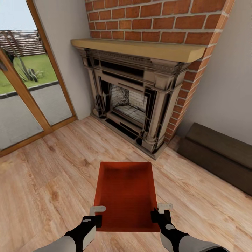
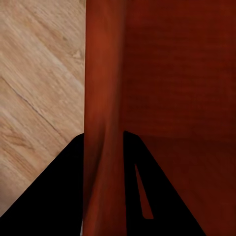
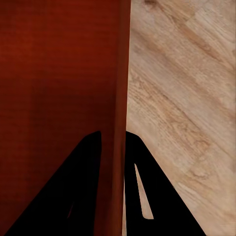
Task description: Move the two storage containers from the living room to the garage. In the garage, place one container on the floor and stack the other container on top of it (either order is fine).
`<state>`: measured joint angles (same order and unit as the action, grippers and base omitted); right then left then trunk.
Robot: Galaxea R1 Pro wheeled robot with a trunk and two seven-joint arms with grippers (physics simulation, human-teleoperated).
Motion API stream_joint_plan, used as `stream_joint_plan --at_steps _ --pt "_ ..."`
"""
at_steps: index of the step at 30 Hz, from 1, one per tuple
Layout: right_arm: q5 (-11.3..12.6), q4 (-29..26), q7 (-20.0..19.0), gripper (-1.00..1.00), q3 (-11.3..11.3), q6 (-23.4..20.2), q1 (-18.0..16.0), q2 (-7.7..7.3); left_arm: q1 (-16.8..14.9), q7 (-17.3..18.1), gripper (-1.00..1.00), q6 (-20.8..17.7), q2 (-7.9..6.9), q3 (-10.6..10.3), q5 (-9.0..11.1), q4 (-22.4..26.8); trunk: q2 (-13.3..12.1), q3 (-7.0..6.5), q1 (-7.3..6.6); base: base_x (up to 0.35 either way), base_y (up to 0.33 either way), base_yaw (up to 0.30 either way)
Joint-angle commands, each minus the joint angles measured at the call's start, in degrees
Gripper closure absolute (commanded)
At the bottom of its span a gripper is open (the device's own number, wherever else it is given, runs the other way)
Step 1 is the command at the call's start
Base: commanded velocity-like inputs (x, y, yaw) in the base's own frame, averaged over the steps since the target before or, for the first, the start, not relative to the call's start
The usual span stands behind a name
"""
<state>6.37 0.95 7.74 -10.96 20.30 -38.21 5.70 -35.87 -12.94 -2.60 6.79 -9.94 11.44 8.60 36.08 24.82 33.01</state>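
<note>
Above the light wood-plank floor (image 1: 45, 175), 1 orange-red container (image 1: 126, 196) was held level between both arms, the left gripper (image 1: 95, 218) pinching its left wall and the right gripper (image 1: 158, 214) pinching its right wall. Ahead stood the brick fireplace (image 1: 136, 94), with a glass door (image 1: 24, 84) to the left and a low dark cabinet (image 1: 220, 154) to the right, all well apart from the container.

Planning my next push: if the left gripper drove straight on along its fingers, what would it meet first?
Only the orange-red plastic bin wall it already clamps, sliding along it; beyond, probably the light wood-plank floor, though depth is unclear.
</note>
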Motion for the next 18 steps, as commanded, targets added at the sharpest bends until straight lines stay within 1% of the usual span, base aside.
stream_joint_plan --at_steps 1,18 --pt "1.4 0.0 0.2 1.0 1.3 0.4 -0.1 0.02 0.0 -0.7 1.0 -0.3 -0.02 -0.2 0.4 0.0 0.1 -0.03 0.01 0.0 0.0 0.0" --pt "1.4 0.0 0.2 1.0 1.3 0.4 0.0 0.02 0.0 -0.7 1.0 -0.3 -0.02 -0.2 0.4 0.0 0.1 -1.59 0.01 0.0 0.0 0.0"
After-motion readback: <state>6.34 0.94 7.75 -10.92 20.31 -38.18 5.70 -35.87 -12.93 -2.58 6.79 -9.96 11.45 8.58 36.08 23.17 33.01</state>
